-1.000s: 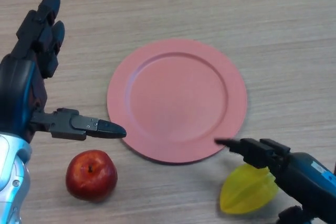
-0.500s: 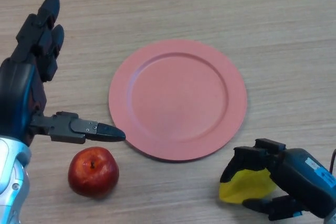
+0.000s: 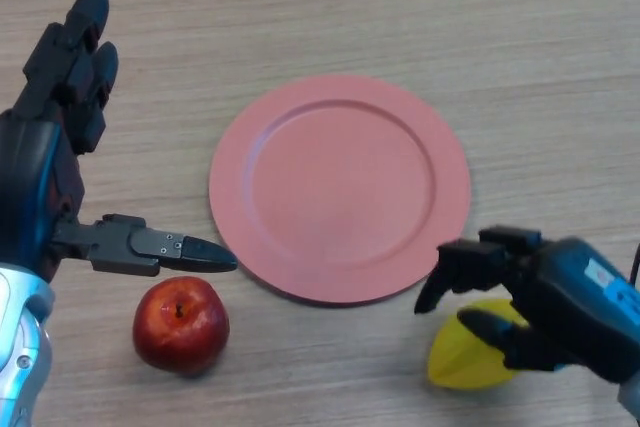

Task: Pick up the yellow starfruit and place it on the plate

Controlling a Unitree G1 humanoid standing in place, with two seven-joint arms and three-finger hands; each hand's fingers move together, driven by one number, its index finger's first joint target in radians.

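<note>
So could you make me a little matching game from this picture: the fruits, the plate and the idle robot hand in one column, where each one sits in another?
Things:
1. yellow starfruit
2. red apple
3. pink plate
4. left robot hand

Places:
A. middle of the table, nothing on it
B. near edge, left of the plate
C. far left, fingers straight, holding nothing
D. near right, under the right robot hand

Pairs: 1-D, 2-B, 3-A, 4-C

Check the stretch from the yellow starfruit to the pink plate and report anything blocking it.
Nothing visible blocks it. The yellow starfruit lies just off the lower right rim of the round pink plate, with only bare wooden table between them. The right hand is over the fruit. The red apple and the open left hand sit far left, off that path.
</note>
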